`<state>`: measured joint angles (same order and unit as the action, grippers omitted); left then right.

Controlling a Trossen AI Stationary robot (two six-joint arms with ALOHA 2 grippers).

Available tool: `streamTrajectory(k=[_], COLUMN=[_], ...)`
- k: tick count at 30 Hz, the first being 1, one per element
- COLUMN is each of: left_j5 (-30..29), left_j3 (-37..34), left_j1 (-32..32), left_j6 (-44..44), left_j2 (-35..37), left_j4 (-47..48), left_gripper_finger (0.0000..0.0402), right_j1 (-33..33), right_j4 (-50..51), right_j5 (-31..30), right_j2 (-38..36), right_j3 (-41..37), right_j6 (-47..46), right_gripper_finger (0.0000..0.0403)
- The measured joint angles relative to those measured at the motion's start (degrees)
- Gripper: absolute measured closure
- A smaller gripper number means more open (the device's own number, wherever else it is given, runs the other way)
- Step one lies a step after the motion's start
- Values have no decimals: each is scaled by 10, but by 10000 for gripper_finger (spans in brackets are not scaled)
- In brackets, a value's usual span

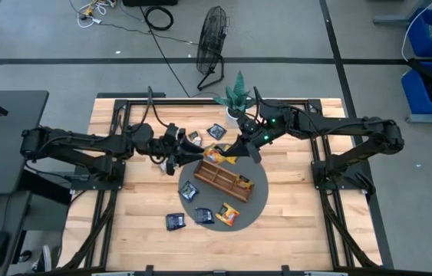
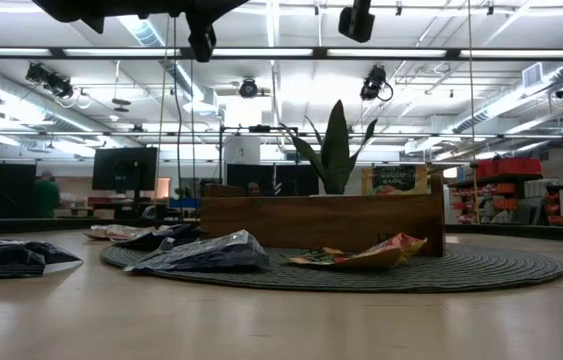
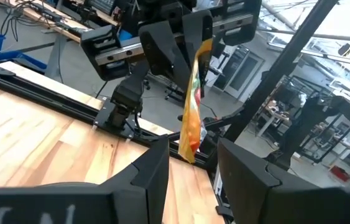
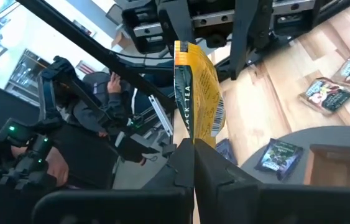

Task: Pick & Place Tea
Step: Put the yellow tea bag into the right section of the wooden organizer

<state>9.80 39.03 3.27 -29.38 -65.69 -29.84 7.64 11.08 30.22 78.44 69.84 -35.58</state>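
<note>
From above, the right claw [image 1: 227, 152] hangs over the mat's [image 1: 255, 208] 11 o'clock edge, clamped on a yellow sachet [image 1: 216, 156]. The left claw [image 1: 183, 159] faces it from 9 o'clock, close by. The tray [image 1: 223, 179] lies slantwise on the mat's upper half. A pale reddish sachet and a dark one [image 1: 216, 131] lie on bare desk [image 1: 300, 230] at the mat's 11 and 12 o'clock. Another [image 1: 189, 190] sits at the mat's 9 o'clock edge. A dark one [image 1: 204, 215] and an orange one [image 1: 228, 215] lie at its 6 o'clock. 1 more [image 1: 176, 221] lies off the mat at 7 o'clock. A plant [image 1: 235, 96] stands at the desk's 12 o'clock edge.

At desk height, the tray [image 2: 321, 220] sits on the mat [image 2: 501, 268], with the plant [image 2: 336, 150] behind it. A dark sachet [image 2: 201, 252] and a crumpled orange one [image 2: 361, 255] lie in front of the tray.

From the left wrist, the left claw [image 3: 192, 163] has its fingers [image 3: 156, 171] apart. The yellow sachet [image 3: 192, 106] hangs from the right claw [image 3: 187, 43], its lower end in line with the gap. I cannot tell whether it touches them.

From the right wrist, the right claw [image 4: 193, 152] is pinched together on the sachet's [image 4: 199, 102] lower edge. The sachet stands up from it toward the left claw [image 4: 212, 31]. A person [image 4: 100, 106] sits beyond the desk.
</note>
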Motion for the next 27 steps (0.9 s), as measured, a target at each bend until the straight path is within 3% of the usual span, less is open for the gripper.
streamTrajectory(k=[12,17,23,27], left_j5=[0,0,17,18], left_j3=[0,0,0,0], left_j1=[0,0,0,0], left_j6=[0,0,0,-1], left_j2=[0,0,0,0], left_j4=[-2,-3,-3,-3], left_gripper_finger=[267,304,380,389], right_j1=[0,0,0,0], right_j4=[-32,-41,-55,-55], right_j5=[-8,-8,-7,-8], right_j2=[15,24,25,25], right_j3=[0,0,0,0], right_j6=[-7,-15,-18,-14], right_gripper_finger=[403,403,403,395])
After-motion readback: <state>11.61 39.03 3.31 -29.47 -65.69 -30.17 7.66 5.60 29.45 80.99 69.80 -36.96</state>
